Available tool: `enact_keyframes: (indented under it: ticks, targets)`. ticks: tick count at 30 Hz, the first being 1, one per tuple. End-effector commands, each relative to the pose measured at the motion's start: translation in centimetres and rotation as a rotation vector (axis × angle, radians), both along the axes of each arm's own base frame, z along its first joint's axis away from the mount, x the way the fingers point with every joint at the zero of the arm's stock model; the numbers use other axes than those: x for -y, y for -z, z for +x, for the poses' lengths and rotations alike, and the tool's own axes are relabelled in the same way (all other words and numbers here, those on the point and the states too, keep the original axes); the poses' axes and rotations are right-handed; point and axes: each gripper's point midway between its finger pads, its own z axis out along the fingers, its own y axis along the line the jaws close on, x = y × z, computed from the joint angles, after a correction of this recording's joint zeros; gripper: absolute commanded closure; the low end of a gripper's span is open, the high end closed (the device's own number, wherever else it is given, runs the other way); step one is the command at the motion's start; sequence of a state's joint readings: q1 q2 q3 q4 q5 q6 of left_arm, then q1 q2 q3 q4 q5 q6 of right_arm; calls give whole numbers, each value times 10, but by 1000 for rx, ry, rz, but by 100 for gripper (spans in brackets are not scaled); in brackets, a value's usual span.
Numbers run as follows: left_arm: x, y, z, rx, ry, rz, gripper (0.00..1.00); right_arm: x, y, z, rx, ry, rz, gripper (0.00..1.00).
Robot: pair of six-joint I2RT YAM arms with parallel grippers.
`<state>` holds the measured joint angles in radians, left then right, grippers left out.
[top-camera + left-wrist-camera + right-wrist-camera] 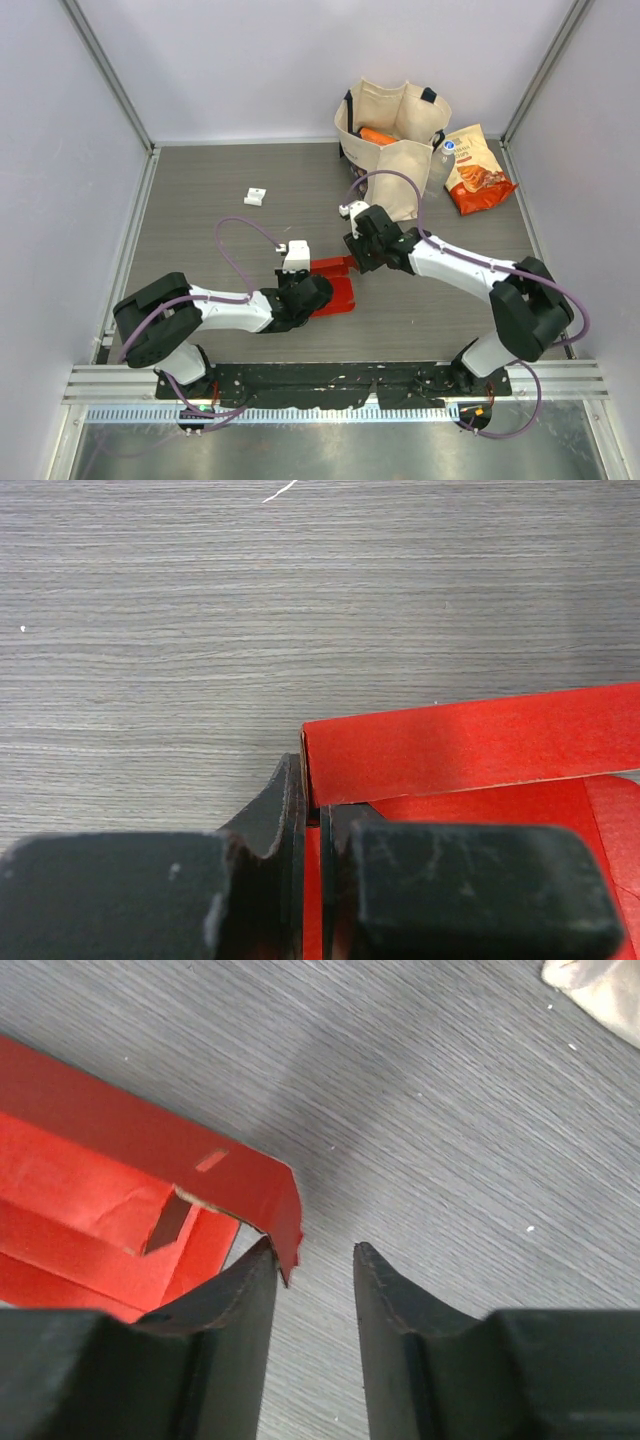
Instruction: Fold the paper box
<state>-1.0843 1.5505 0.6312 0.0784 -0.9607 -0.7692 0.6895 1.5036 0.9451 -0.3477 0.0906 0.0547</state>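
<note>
**Inspector:** Where is the paper box [342, 295]?

**Operator:** I see it on the tabletop [200, 200], just below the middle of the overhead frame, with one red wall raised along its upper edge.

**Inspector:** Left pincer [311, 815]?

**Operator:** Pressed together on the box's edge. Red card shows between its fingers.

**Inspector:** Right pincer [315, 1260]?

**Operator:** Spread, holding nothing. In its wrist view the left-hand finger [250, 1290] sits just beside the box's loose corner flap. I cannot tell whether they touch.
</note>
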Motion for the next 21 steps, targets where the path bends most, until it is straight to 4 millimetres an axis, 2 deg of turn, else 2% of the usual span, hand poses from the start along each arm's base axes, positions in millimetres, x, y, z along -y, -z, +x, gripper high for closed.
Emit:
enact_keyframes:
  ticks: [1,3,4,7,11,12,16,19,20,21]
  targets:
    - [-2,-10,3,43,-17,-11,100,-26,-19,23,54,-20,92,63]
    - [-2,-9,3,40,-15,-9,100,-34,-20,21,31,-22,128,74]
    - [-1,-10,3,41,-15,-12,100,-36,-20,18,14,-23,141,85]
    - [1,-11,5,43,-14,-10,100,-49,-28,6,-53,-12,233,98]
    - [4,-11,6,40,-12,-10,100,-59,-40,-1,-136,78,318,100]
    - [4,-11,6,40,-13,-11,100,-55,-37,-5,-172,115,306,99]
    - [3,-11,6,40,-14,-8,100,-61,-39,-13,-251,219,384,99]
    - [4,-11,6,37,-13,-9,100,-69,-42,-20,-308,277,471,99]
    - [5,-12,5,37,-10,-12,100,-72,-36,-27,-356,298,500,99]
    - [5,-11,5,36,-10,-11,100,-77,-41,-25,-356,299,546,100]
